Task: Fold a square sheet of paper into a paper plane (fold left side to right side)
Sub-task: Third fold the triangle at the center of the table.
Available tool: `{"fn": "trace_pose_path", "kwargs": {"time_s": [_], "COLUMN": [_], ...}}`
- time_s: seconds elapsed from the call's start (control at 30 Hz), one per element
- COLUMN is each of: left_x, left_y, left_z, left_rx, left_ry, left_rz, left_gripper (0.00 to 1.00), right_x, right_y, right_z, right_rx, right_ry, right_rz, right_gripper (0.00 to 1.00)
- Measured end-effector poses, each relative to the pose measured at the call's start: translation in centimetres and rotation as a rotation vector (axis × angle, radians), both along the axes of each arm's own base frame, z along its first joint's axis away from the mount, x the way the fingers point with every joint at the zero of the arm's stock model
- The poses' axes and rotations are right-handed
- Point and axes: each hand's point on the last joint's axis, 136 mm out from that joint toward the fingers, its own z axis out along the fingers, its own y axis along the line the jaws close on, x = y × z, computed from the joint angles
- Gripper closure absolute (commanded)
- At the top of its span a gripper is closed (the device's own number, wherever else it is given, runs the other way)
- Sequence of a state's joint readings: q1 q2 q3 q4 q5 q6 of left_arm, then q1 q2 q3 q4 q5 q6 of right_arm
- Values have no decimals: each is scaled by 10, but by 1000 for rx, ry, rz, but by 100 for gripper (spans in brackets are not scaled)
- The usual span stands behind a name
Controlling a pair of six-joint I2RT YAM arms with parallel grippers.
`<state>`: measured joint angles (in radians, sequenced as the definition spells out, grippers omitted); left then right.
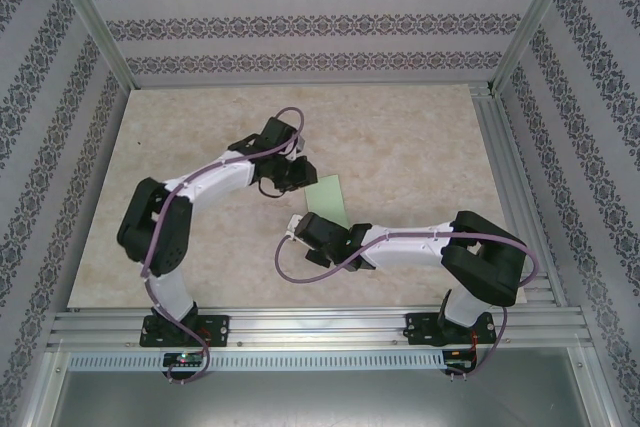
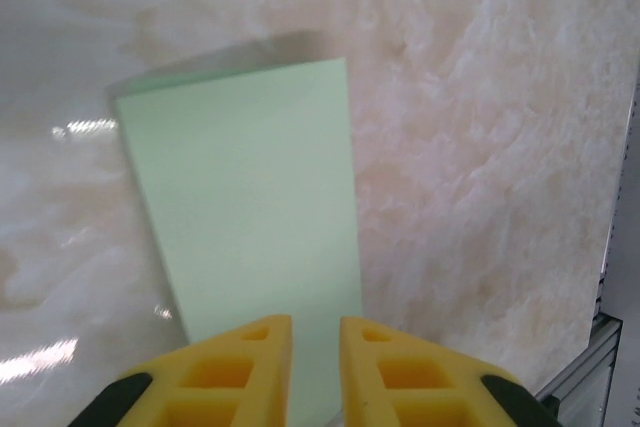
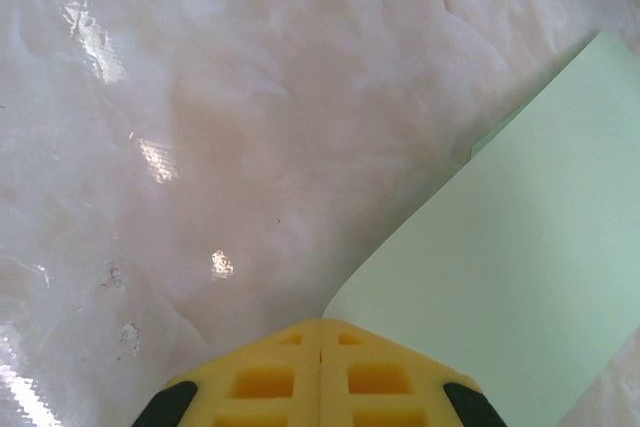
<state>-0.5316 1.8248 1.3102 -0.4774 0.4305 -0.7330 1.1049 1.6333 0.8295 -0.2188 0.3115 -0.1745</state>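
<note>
The square sheet of paper (image 1: 329, 197) is pale green and lies on the table between the two grippers as a narrow upright strip. In the left wrist view the paper (image 2: 250, 197) is a tall rectangle with a thin second layer along its left and top edges. My left gripper (image 2: 315, 319) hovers over its far end, jaws a little apart, nothing between them. My right gripper (image 3: 322, 322) is shut, and the paper's (image 3: 520, 247) curled corner runs right into the seam of its fingertips. From above, the left gripper (image 1: 298, 175) sits at the paper's upper left and the right gripper (image 1: 303, 226) at its lower left.
The marble-patterned tabletop (image 1: 410, 147) stretches open to the right and behind the paper. An aluminium rail (image 1: 320, 325) runs along the near edge, with another rail (image 1: 500, 167) down the right side. Patterned walls enclose the table.
</note>
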Motion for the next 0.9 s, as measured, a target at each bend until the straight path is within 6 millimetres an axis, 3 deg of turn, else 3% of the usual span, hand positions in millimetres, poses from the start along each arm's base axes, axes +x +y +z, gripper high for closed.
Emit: {"fn": "trace_pose_path", "kwargs": {"time_s": [0.2,0.43,0.63,0.9], "left_x": [19,13,8,8], "left_y": [-24,-37,-36,-37], "left_z": [-34,-74,-86,-87], "left_rx": [1,43,78,91], "left_ry": [47,112,128,115], "left_rz": [-55,-105,-126,-146], "left_gripper": [85,86,88,91], "right_x": [-1,-2,0,8], "right_y": [-1,1,1,-3], "right_z": [-1,-1,-1,-2], "right_rx": [-1,12,26,101], "right_ry": [12,34,56,161], "right_rz": [0,-8,-14,-60], "right_gripper": [100,100,100,100]}}
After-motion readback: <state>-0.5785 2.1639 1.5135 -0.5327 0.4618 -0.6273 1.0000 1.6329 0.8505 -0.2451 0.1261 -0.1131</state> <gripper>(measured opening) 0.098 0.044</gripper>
